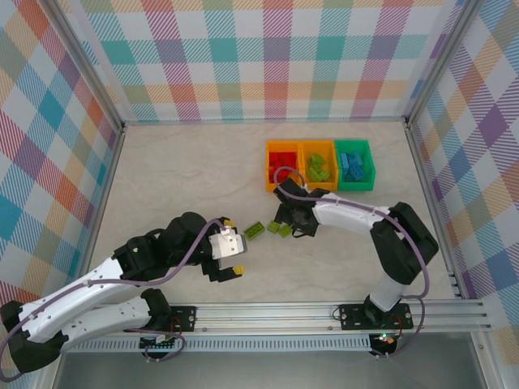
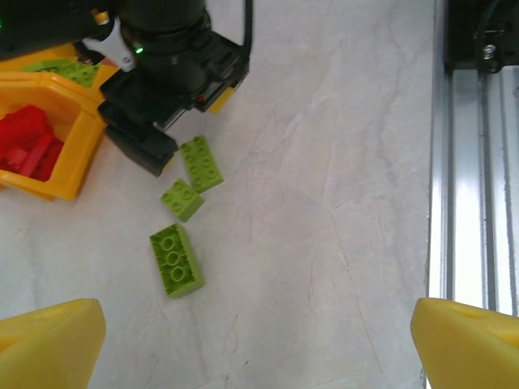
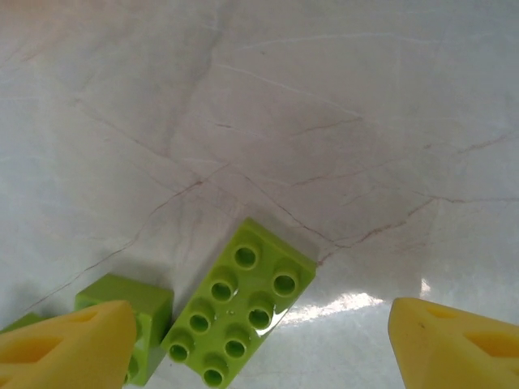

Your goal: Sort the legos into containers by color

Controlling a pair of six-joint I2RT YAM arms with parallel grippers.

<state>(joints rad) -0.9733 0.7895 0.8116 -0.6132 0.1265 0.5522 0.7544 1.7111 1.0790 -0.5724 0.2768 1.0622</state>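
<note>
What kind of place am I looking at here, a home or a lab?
Probably a robot lab test cell: plaid backdrop walls box in a tabletop, the left arm and right arm are bolted to an aluminium rail, and bins hold sorted bricks.

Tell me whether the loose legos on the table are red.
No, the three loose legos on the table are all lime green; the red legos sit inside an orange bin.
</note>
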